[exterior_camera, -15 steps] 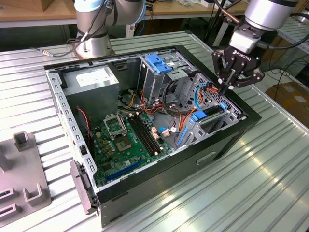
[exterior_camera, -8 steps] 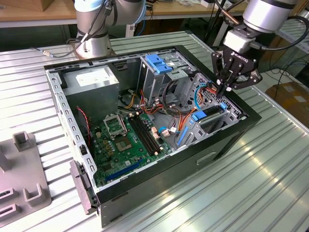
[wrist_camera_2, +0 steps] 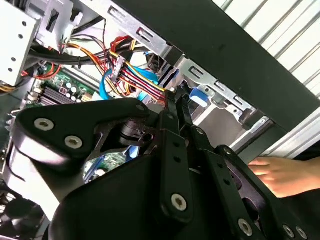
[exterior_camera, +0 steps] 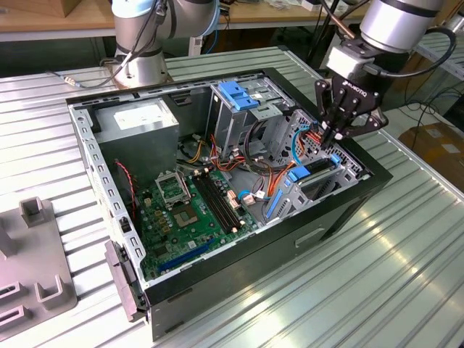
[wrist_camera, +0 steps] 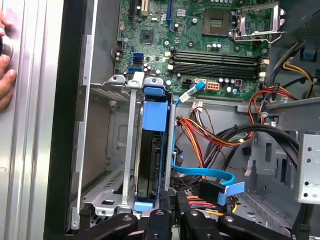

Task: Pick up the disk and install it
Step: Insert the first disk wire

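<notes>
- Lying near on the exterior view's left: grey fixture plate (exterior_camera: 32, 268) on the ribbed metal table (exterior_camera: 377, 283).
- Sitting open mid-table: black computer case (exterior_camera: 239, 268), green motherboard (exterior_camera: 192, 210) on its floor.
- Standing edge-up in the drive bay at the case's right end: the disk (wrist_camera: 150, 160), blue rails showing.
- Hovering just over that bay: gripper (exterior_camera: 335, 134), fingers drawn together, clamping a cable.
- Resting by the case's outer wall: a hand (wrist_camera_2: 282, 172).
- Sitting far left inside: grey power-supply box (exterior_camera: 134, 119).

A ribbed metal table (exterior_camera: 406, 254) ran under everything, its slats catching pale glare from overhead light. Behind it stood a wooden bench (exterior_camera: 58, 18). A cardboard box (exterior_camera: 438, 148) sat on the floor at the exterior view's right.
</notes>
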You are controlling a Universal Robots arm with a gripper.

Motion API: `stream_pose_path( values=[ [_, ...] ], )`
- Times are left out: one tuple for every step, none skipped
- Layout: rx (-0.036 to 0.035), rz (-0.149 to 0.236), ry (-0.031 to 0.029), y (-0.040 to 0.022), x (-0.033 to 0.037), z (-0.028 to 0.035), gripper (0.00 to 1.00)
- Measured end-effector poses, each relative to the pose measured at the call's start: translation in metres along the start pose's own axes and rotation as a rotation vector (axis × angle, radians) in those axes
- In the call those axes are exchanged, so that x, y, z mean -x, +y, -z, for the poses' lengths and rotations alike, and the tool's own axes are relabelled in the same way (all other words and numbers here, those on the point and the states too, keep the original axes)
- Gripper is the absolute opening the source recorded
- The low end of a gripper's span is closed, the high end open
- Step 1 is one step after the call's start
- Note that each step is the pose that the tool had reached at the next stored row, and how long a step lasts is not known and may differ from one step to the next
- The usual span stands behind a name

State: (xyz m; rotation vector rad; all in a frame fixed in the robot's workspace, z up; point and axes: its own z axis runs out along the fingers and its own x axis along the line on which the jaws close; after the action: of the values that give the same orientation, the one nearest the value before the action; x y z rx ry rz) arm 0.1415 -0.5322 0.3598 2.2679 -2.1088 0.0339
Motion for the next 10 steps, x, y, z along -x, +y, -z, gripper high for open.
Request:
stream_pose_path(
  values=[
    [0.0002, -0.002, 0.0001, 0.0001, -0.0009, -0.0001, 0.17],
    [0.0002, -0.002, 0.0001, 0.0003, -0.0022, -0.0003, 0.17],
    [0.0002, -0.003, -0.0001, 0.0007, -0.0037, -0.0004, 0.17],
    [0.0002, -0.003, -0.0012, 0.0019, -0.0054, -0.0005, 0.17],
    [-0.0001, -0.003, -0.0052, 0.0029, -0.0059, -0.0005, 0.17],
    [-0.0003, -0.005, -0.0078, 0.0036, -0.006, -0.0006, 0.17],
    [-0.0002, -0.008, -0.0083, 0.004, -0.0059, -0.001, 0.17],
    [0.0001, -0.014, -0.0084, 0.0043, -0.0058, -0.0013, 0.17],
    [0.0006, -0.025, -0.0086, 0.0046, -0.0058, -0.0021, 0.17],
    [0.0012, -0.04, -0.0086, 0.0049, -0.0059, -0.0031, 0.17]
  ],
)
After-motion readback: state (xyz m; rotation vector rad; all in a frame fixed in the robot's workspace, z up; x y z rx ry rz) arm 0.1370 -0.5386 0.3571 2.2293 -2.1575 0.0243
